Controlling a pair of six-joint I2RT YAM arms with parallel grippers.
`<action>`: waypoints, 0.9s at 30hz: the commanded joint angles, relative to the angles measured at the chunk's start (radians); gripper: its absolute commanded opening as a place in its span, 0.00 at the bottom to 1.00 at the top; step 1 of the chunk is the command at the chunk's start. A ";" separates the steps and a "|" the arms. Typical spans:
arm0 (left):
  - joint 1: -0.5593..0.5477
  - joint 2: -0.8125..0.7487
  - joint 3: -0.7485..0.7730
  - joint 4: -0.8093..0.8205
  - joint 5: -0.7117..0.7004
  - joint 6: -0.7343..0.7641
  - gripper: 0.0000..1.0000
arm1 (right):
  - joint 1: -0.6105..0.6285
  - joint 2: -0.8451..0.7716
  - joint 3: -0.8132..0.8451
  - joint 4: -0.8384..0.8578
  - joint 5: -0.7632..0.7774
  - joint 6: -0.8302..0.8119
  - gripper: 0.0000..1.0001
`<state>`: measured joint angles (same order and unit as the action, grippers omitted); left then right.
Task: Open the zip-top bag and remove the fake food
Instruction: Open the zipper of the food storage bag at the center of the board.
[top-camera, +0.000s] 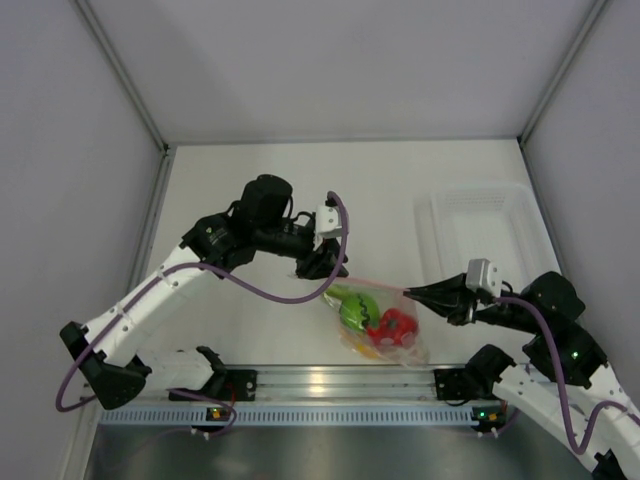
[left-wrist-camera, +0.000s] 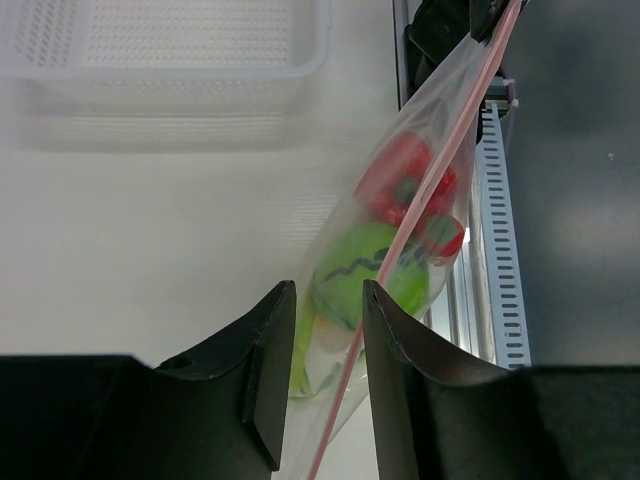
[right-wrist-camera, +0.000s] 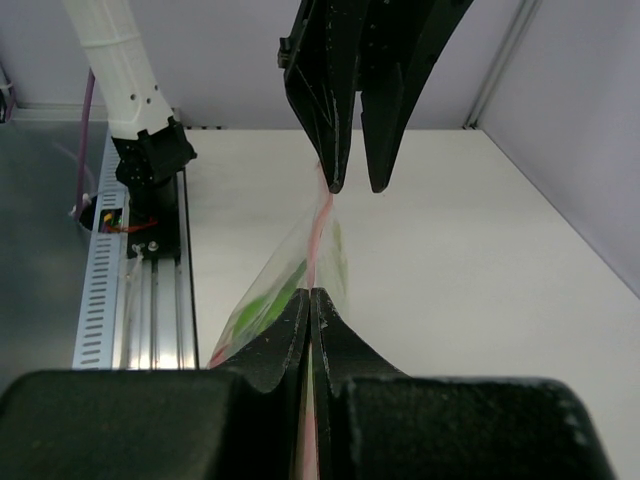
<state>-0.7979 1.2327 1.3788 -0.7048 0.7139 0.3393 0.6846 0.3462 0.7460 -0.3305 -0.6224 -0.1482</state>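
Note:
The clear zip-top bag (top-camera: 362, 291) hangs above the table, its pink-red zip strip (left-wrist-camera: 455, 130) stretched between the two grippers. The fake food sags inside it: a green striped ball (top-camera: 353, 312) and a red pepper (top-camera: 393, 326), with yellow bits below. My right gripper (right-wrist-camera: 311, 292) is shut on the strip at the bag's right end. My left gripper (left-wrist-camera: 325, 290) stands open at the left end, with the strip beside one fingertip, not between its jaws. The right wrist view shows those left fingers (right-wrist-camera: 333, 170) apart above the bag.
A translucent white perforated tray (top-camera: 432, 208) sits at the back right of the table. The aluminium rail (top-camera: 330, 380) with the arm bases runs along the near edge, just below the hanging bag. Grey walls close in the table on three sides.

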 joint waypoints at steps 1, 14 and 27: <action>-0.006 -0.033 0.009 0.013 0.028 -0.002 0.39 | -0.008 0.001 0.004 0.028 -0.007 -0.008 0.00; -0.014 -0.027 -0.001 0.013 0.038 -0.006 0.38 | -0.008 -0.006 0.004 0.036 0.000 -0.005 0.00; -0.037 0.004 -0.011 0.013 0.047 -0.020 0.36 | -0.008 -0.018 -0.007 0.061 0.000 0.005 0.00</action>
<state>-0.8261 1.2366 1.3731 -0.7052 0.7357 0.3305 0.6846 0.3416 0.7456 -0.3298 -0.6216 -0.1471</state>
